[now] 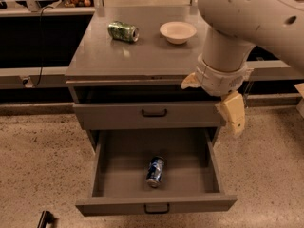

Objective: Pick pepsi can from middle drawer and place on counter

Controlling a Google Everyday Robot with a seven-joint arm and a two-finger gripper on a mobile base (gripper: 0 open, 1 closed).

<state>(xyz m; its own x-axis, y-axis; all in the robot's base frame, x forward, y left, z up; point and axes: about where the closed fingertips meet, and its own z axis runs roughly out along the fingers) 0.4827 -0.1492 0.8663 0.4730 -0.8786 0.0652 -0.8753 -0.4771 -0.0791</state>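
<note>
We see the gripper (230, 113) up right of the open middle drawer (156, 204), away from the pepsi can (155, 171); it is wide open.

You have two cans in view: one pepsi can (155, 171), lying in the middle drawer (109, 205), and one green can (123, 31) on the counter (142, 56). You have one bowl (177, 32), a pale one, also on the counter. Count two drawer fronts on the cabinet: the middle drawer, pulled out, and one shut drawer front (114, 114) above it. Each carries one black pull handle (154, 112), so two handles. There is one counter. You have one arm with one gripper (232, 115), which hangs at the cabinet's right edge, beside the shut drawer front.
</note>
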